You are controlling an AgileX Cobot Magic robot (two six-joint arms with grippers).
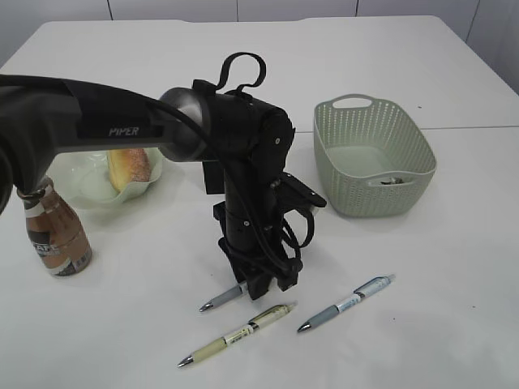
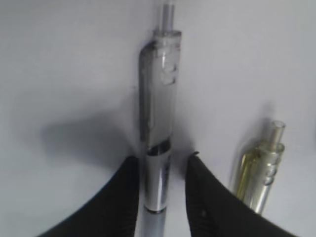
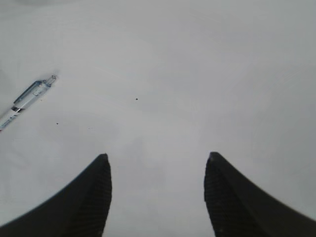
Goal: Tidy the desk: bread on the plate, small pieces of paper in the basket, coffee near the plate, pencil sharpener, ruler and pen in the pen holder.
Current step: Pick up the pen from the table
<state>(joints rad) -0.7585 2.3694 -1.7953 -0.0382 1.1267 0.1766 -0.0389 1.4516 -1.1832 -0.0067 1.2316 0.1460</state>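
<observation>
Worktop: large white smooth-topped desk (image 1: 454, 324); it carries everything listed here. A black pen holder shows in part behind the left pincer; no ruler or sharpener shows in any view.
Basket: sage-green plastic tub with a woven-look perforated wall (image 1: 375, 154), right of centre; something small lies inside, too unclear to name.
Plate: pale green translucent glass dish with a wavy rim (image 1: 81, 182), far left, holding the oval golden-brown bread roll (image 1: 130, 168).
Coffee: brown plastic bottle with a dark label (image 1: 55, 235), upright just in front of the plate.
Left pincer (image 2: 164, 197): lowered onto the worktop, jaws narrow and straddling the grey clear-barrelled pen (image 2: 159, 148), one finger on each side. The pads have not yet closed on the barrel.
Right pincer (image 3: 157, 197): jaws wide, empty, hovering over bare worktop.
Other pens: yellow-green pen (image 2: 259, 168) just beside the grey one; blue-tinted pen (image 1: 347, 303) further right.
Risk, roll-out: the round, slick barrel may squirt from closing jaws if the grip is off-centre.
Risk, neighbour: the right-hand finger sits close to the yellow-green pen and could nudge or pinch it.
Risk, tilt: the grip looks to fall partway along the barrel, so the lifted pen may swing.
</observation>
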